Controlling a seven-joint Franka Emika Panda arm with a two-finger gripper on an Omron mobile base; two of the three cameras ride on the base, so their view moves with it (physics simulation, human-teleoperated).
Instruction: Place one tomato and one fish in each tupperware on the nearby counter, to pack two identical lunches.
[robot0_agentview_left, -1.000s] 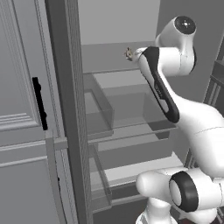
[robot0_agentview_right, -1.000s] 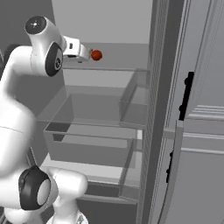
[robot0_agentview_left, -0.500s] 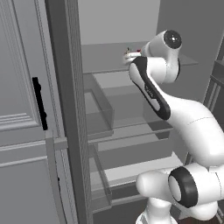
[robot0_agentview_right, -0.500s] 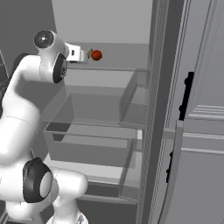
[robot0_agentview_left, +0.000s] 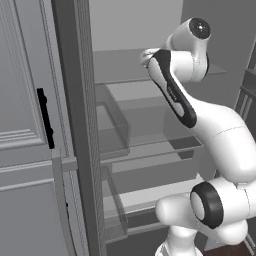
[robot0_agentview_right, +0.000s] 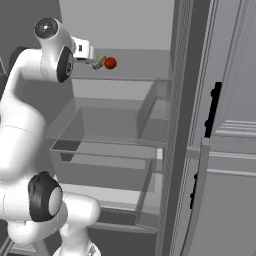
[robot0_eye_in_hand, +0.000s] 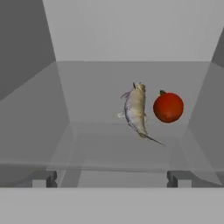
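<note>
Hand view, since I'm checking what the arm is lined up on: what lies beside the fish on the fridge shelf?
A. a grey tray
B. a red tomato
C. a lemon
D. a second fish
B: in the hand view a round red tomato sits on the shelf just to the right of the pale fish, apart from it.

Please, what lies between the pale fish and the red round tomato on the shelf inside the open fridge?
Nothing: in the hand view the pale fish and the red round tomato lie side by side, apart, with bare grey shelf between them.
</note>
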